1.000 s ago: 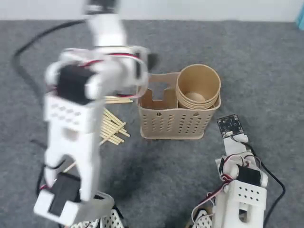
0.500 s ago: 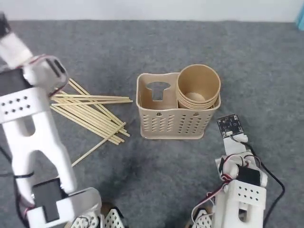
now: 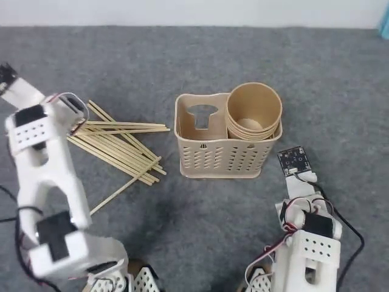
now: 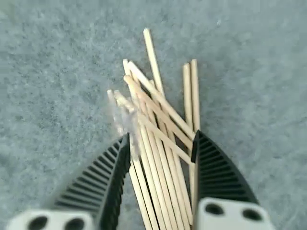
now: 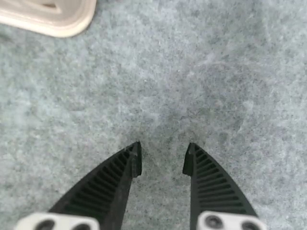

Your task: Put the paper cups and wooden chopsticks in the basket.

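Several pale wooden chopsticks (image 4: 149,117), fanned, under left hand (image 4: 161,139) (open, gripping nothing).

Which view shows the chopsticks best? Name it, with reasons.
High view: the whole chopsticks pile lies beside the basket. Left wrist view: stick ends between the open left gripper. Right wrist view: carpet, a basket corner.

The left claw (image 4: 160,143) is partly open, pointing down; the right claw (image 5: 162,158), seemingly low, stands parted.

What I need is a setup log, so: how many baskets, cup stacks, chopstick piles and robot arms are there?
Basket: 1
Stack of paper cups: 1
Pile of wooden chopsticks: 1
Robot arms: 2
Total: 5
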Controlling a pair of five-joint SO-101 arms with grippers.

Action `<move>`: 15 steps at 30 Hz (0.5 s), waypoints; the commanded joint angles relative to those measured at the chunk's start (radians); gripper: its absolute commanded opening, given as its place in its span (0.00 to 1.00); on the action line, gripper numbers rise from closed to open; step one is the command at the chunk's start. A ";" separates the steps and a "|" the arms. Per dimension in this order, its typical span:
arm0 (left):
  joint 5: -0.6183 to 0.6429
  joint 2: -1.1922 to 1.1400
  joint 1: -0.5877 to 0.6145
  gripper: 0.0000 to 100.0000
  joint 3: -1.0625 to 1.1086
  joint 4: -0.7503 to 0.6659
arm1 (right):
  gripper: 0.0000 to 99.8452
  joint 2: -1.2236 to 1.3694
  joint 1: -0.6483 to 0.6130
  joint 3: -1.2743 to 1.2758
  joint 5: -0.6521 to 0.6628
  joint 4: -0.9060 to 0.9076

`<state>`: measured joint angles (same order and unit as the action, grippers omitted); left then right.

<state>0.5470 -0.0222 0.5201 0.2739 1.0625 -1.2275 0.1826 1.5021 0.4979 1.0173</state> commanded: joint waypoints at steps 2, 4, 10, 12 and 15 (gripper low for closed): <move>0.014 -0.118 0.006 0.19 -0.127 -0.026 | 0.16 -0.019 -0.005 -0.008 0.014 -0.016; 0.014 -0.172 0.006 0.19 -0.166 -0.026 | 0.16 -0.019 -0.005 -0.008 0.014 -0.018; 0.117 -0.321 0.020 0.19 -0.285 -0.026 | 0.16 -0.019 -0.005 -0.008 0.014 -0.019; 0.123 -0.376 0.021 0.19 -0.321 -0.026 | 0.16 -0.019 -0.005 -0.008 0.014 -0.019; 0.123 -0.446 0.021 0.19 -0.360 -0.026 | 0.16 -0.019 -0.005 -0.008 0.014 -0.021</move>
<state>0.6529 -0.4488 0.5386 -0.0222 1.0564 -1.2275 0.1826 1.5021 0.4979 1.0173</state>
